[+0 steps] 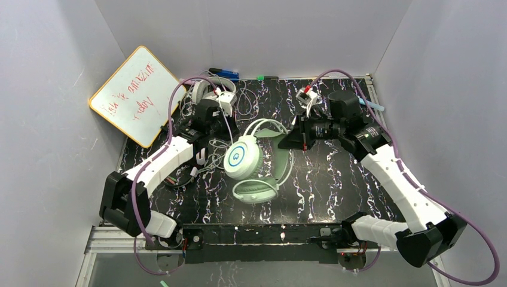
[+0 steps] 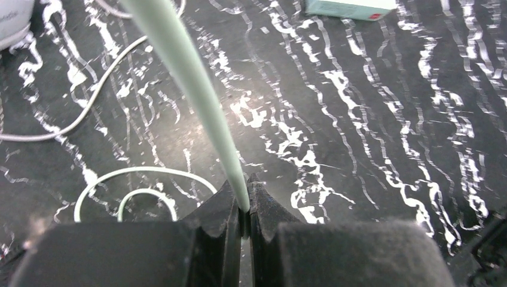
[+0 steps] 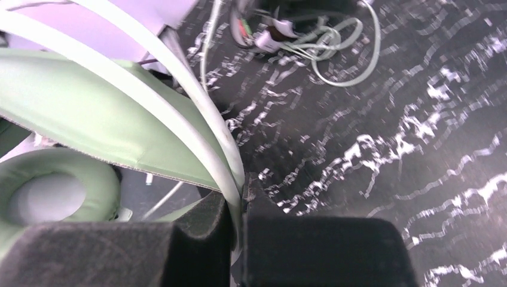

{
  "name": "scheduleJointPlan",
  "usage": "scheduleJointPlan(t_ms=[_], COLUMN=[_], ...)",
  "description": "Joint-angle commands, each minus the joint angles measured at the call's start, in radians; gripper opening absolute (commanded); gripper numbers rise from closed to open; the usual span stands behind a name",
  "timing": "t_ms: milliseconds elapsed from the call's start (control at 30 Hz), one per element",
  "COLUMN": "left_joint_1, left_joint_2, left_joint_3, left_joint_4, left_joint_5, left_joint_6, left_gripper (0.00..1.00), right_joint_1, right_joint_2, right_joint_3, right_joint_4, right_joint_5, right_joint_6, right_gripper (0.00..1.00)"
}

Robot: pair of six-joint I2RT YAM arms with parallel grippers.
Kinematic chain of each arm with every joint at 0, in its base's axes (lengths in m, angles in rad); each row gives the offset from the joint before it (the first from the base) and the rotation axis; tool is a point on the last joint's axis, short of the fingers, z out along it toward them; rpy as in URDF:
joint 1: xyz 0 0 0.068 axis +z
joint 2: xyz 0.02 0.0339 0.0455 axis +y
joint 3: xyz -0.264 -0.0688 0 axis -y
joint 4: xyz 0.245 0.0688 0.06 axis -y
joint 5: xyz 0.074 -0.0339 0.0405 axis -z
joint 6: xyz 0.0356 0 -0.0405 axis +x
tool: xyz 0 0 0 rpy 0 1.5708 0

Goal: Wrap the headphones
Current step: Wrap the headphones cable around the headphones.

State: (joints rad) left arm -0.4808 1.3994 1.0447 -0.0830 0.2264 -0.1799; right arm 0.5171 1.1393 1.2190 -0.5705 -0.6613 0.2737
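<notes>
The mint-green headphones [image 1: 245,158] hang in the air over the middle of the black marbled table [image 1: 335,179], one ear cup up and the other ear pad [image 1: 256,191] toward the near edge. My right gripper [image 1: 288,139] is shut on their thin pale headband rail [image 3: 197,113], beside the green band [image 3: 78,113] and an ear pad [image 3: 54,179]. My left gripper [image 2: 244,203] is shut on their pale green cable [image 2: 191,78], which runs taut up and away from the jaws. More of that cable loops on the table [image 2: 143,179]. A light grey headset [image 1: 206,89] sits behind the left arm.
A whiteboard [image 1: 134,95] leans at the back left. Markers [image 1: 224,73] lie along the back wall. A small white and red object [image 1: 308,95] sits near the right wrist. A tangle of cables and plugs [image 3: 323,42] lies on the table, and a grey cable [image 2: 89,101] curves nearby.
</notes>
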Motion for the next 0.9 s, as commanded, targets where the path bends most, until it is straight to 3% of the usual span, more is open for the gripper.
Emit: scheduleJointPlan(t_ms=[0, 100, 333, 500, 700, 867], left_joint_1=[0.006, 0.011, 0.011, 0.011, 0.011, 0.012], left_joint_2=[0.053, 0.118, 0.232, 0.298, 0.306, 0.298], left_joint_3=[0.076, 0.17, 0.332, 0.444, 0.507, 0.525], left_joint_4=[-0.107, -0.153, -0.166, -0.22, -0.289, -0.366], left_joint_5=[-0.154, -0.145, -0.104, -0.125, -0.191, -0.359], left_joint_6=[-0.018, -0.012, -0.031, -0.021, 0.065, 0.147], left_gripper=[0.0, 0.0, 0.0, 0.0, 0.0, 0.0], right_joint_1=[0.003, 0.016, 0.179, 0.302, 0.307, 0.306], right_joint_2=[-0.048, -0.047, -0.046, -0.005, 0.032, 0.046], right_joint_3=[0.089, 0.06, -0.001, -0.018, -0.058, -0.067], right_joint_4=[0.07, 0.015, -0.117, -0.223, -0.288, -0.323], right_joint_5=[-0.282, -0.344, -0.154, 0.131, 0.399, 0.599], right_joint_6=[0.003, -0.044, -0.127, -0.136, -0.102, -0.044], right_gripper=[0.01, 0.01, 0.01, 0.01, 0.01, 0.01])
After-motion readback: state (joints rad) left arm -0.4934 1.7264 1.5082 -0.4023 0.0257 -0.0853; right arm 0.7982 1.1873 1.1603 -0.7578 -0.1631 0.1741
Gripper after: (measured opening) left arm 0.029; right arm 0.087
